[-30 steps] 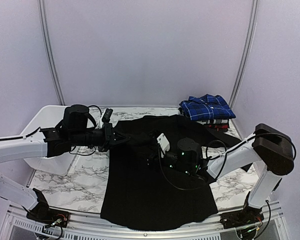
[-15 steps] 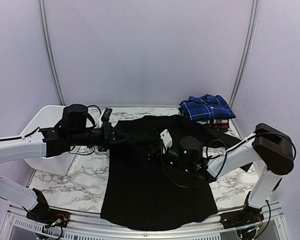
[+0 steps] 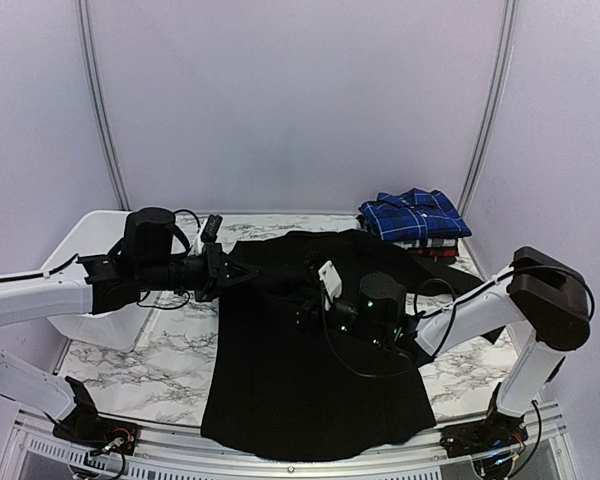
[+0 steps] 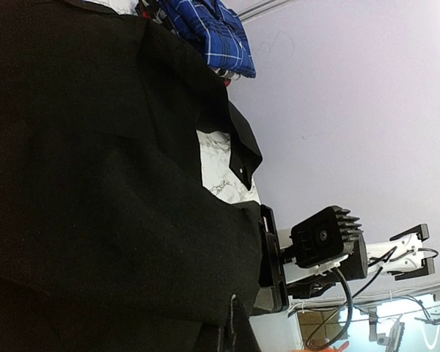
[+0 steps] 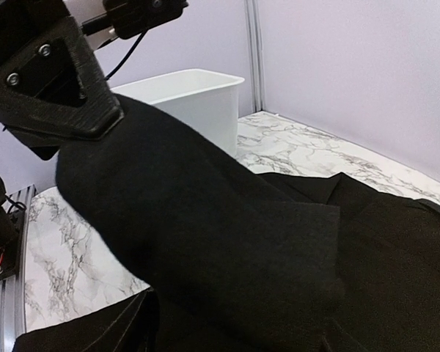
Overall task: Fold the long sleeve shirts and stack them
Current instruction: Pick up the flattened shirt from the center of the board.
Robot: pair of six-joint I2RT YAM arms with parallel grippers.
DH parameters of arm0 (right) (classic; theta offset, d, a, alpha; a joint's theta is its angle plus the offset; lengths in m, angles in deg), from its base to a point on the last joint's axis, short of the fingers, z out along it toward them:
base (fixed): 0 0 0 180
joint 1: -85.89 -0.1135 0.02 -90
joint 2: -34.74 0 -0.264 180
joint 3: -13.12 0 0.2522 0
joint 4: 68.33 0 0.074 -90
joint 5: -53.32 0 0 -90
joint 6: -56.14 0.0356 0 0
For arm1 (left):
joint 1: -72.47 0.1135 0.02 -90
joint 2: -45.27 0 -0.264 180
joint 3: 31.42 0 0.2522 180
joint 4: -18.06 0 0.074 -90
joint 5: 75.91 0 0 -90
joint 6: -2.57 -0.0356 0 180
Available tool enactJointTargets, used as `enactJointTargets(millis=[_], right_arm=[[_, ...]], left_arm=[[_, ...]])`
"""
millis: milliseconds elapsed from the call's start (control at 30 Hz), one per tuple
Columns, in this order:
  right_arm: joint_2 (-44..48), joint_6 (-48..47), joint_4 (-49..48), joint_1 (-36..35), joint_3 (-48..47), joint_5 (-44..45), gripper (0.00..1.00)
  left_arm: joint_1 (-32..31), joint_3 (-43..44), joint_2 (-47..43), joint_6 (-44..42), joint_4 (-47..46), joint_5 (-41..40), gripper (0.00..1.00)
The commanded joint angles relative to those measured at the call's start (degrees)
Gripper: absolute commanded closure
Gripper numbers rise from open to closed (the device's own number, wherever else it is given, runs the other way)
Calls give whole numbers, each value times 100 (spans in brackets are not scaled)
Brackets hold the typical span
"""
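A black long-sleeve shirt [image 3: 310, 380] lies spread across the marble table, its hem at the near edge. My left gripper [image 3: 242, 272] is shut on a fold of this shirt at its left shoulder and holds the cloth lifted; in the right wrist view the fabric [image 5: 205, 242] hangs from the left gripper [image 5: 95, 121]. My right gripper [image 3: 305, 300] sits over the chest of the shirt, close to the lifted fold. Black cloth shows between its fingers in its own view. Folded plaid shirts, blue-and-white [image 3: 415, 214] on top, are stacked at the back right.
A white plastic basket [image 3: 85, 225] stands at the back left, behind my left arm, and shows in the right wrist view too [image 5: 194, 92]. Bare marble [image 3: 140, 370] lies left of the shirt. One black sleeve [image 3: 460, 275] trails to the right, under the right arm.
My right gripper has stayed about where it was. The left gripper has kept its hold and barely moved.
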Motion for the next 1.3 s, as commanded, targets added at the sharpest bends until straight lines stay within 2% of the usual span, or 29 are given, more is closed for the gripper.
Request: enactJointTargets(millis=[0,233,333,467,533,667,867,933,1133,1267], right_arm=[[274,171,169,-164,-166,-182,47],[388,509,139,-170,-68,-145,59],[388,639,352,-172,-176,-185,73],[463,784,1222,-181,-486,54,100],[592,794,1927,-174,-632,572,100],[1038,546,3119,-50,-831,1589,100],[1373,314,4875,469,-1601,2548,100],[1432,278,5308,684,-1815,2845,100],[1701,400,6032,1680,-2141,2619,100],[1741,343,6095,2195,-2448,2225,100]], left_arm=[[50,28,59,21,-166,-114,100],[58,15,134,24,-162,-111,100],[50,1,133,8,-142,-142,100],[52,-7,135,-67,-140,-106,100],[59,17,121,-141,-90,-87,99],[61,157,61,-411,246,-84,88],[61,266,-111,-809,791,-194,51],[71,268,-198,-892,918,-341,45],[194,281,-73,-962,1445,-560,41],[191,233,-5,-1259,2302,-853,46]])
